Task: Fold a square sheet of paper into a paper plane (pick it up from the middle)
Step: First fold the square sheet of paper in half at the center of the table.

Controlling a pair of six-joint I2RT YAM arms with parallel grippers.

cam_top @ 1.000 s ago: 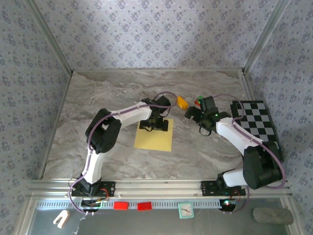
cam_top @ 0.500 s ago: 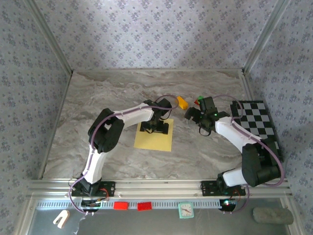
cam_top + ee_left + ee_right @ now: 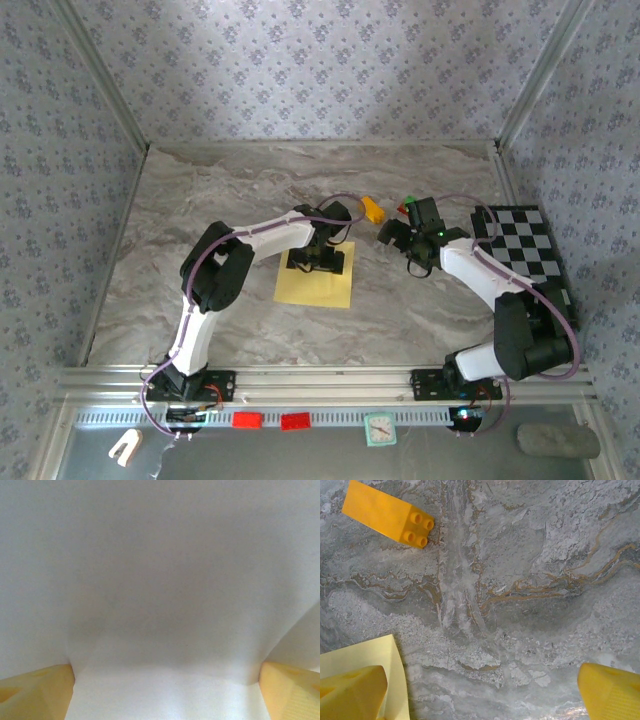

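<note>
1. I count one thin, plain yellow square sheet of paper (image 3: 312, 288) on the grey marbled desk (image 3: 200, 210). It lies flat near the middle of the desk, a little left of centre.
2. My left gripper (image 3: 320, 260) points down over the far half of that sheet. On the left wrist camera its two yellow fingertips (image 3: 35, 692) sit in the bottom corners, spread wide. Paper runs between them and up across the frame, looking pale grey from so close. I read the jaws as just starting to close, with nothing pinched between them.
3. My right gripper (image 3: 398, 236) hangs to the right of the sheet, apart from it. On the right wrist camera its two yellow fingertips are just as far apart with bare desk between them, so it is released and holds nothing. One corner of the sheet lies just beside its left fingertip.
4. One orange-yellow toy block (image 3: 385, 512), with four round studs on its end, lies on the desk beyond the sheet's far right corner. It touches neither the paper nor a gripper.
5. One black-and-white checkered board (image 3: 525, 245) lies at the right edge of the desk.
6. On the near rail I count two red tags (image 3: 247, 420) and one small square clock face (image 3: 379, 429).
</note>
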